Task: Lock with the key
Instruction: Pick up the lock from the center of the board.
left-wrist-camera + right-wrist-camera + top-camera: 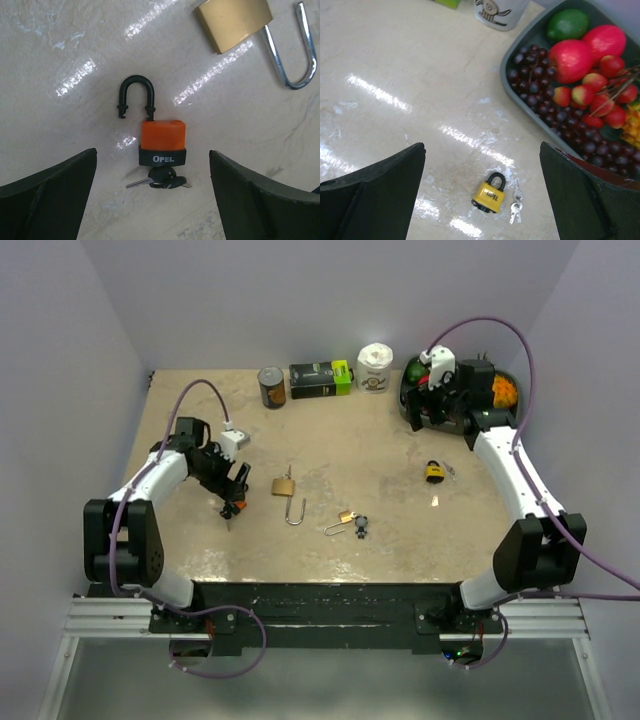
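I see a glossy beige stone-pattern table [400,530] with pale lilac walls [300,300] around it. The left gripper [152,155] stands wide with nothing held. Between its jaws lies the orange padlock [162,137], plastic-bodied, its black shackle sprung open and its keys [160,182] at the base. A brass padlock [232,22] lies beyond the right jaw. The right gripper [482,150] is also wide and empty, with a yellow padlock [487,195] shut on the table.

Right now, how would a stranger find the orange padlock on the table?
Look at the beige stone-patterned table, its left half, under the open left gripper. The orange padlock lies flat. It has a black open shackle and keys in its base.
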`<act>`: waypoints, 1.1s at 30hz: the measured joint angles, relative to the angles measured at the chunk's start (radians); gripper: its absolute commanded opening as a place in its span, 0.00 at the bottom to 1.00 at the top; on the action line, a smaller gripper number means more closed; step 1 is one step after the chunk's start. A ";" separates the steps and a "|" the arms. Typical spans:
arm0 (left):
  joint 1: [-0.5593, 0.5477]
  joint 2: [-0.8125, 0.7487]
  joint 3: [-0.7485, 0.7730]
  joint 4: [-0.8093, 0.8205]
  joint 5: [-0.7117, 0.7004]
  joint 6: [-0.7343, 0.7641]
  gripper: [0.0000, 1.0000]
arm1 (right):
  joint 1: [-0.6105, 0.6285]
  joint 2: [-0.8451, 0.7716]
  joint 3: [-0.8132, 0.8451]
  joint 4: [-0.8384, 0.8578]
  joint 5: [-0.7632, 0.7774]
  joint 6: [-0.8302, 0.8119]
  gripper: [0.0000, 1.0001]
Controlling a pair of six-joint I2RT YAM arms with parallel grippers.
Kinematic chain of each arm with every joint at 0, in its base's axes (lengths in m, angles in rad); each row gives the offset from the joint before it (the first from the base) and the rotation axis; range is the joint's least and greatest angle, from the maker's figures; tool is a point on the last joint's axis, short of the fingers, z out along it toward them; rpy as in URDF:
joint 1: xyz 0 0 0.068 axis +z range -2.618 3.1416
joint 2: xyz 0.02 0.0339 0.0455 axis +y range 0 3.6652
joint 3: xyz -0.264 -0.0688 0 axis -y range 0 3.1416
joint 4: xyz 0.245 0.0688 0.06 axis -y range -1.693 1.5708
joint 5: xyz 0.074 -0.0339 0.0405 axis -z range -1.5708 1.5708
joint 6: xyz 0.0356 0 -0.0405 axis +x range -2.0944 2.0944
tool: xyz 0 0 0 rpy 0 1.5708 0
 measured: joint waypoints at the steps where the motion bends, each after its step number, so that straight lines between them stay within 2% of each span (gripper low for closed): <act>1: 0.000 0.006 -0.002 -0.001 -0.008 0.009 0.96 | 0.000 -0.005 -0.021 0.003 -0.016 0.002 0.99; 8: -0.045 0.077 -0.011 0.045 -0.080 0.022 0.87 | 0.001 -0.061 -0.114 -0.003 -0.090 0.038 0.99; 14: -0.120 0.119 -0.039 0.101 -0.150 0.012 0.74 | 0.001 -0.125 -0.114 -0.003 -0.085 0.037 0.99; 19: -0.129 0.133 -0.049 0.135 -0.215 -0.013 0.68 | 0.001 -0.132 -0.112 -0.004 -0.074 0.035 0.99; 25: -0.137 0.118 -0.073 0.158 -0.249 -0.024 0.55 | 0.001 -0.132 -0.112 -0.003 -0.079 0.042 0.99; 28: -0.137 0.118 -0.074 0.158 -0.251 -0.042 0.39 | 0.001 -0.130 -0.112 -0.002 -0.089 0.056 0.99; 29: -0.137 0.117 -0.073 0.156 -0.251 -0.048 0.30 | 0.001 -0.127 -0.112 -0.001 -0.096 0.064 0.99; 31: -0.137 0.120 -0.066 0.148 -0.246 -0.073 0.19 | 0.001 -0.118 -0.112 0.000 -0.108 0.082 0.99; 32: -0.137 0.121 -0.062 0.143 -0.238 -0.090 0.06 | 0.001 -0.112 -0.111 0.001 -0.116 0.094 0.99; 33: -0.137 0.122 -0.057 0.138 -0.227 -0.114 0.00 | 0.002 -0.103 -0.110 0.004 -0.127 0.108 0.99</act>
